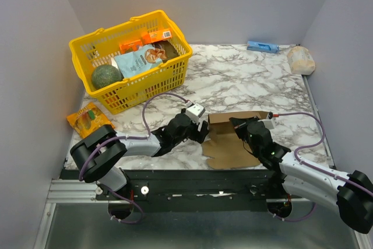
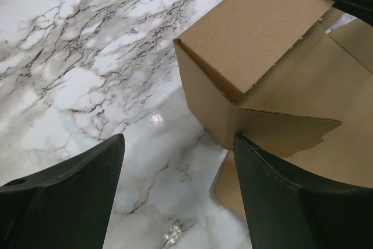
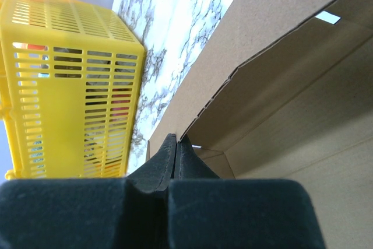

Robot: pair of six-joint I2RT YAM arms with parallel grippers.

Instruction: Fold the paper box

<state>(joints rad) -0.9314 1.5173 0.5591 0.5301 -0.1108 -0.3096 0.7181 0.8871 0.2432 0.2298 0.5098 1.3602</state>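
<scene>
Marble table point(image 1: 250, 74): paper box point(image 1: 230, 147) partly formed, one wall raised, other flaps flat. My right gripper point(image 3: 176, 144) pinches that wall; my left gripper point(image 2: 178, 139) stands wide, empty.

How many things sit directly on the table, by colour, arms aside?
Yellow: 1, basket
Brown: 1, paper box
Orange: 1, packet
Blue: 1, small box
Off-white: 1, bag
Total: 5
</scene>
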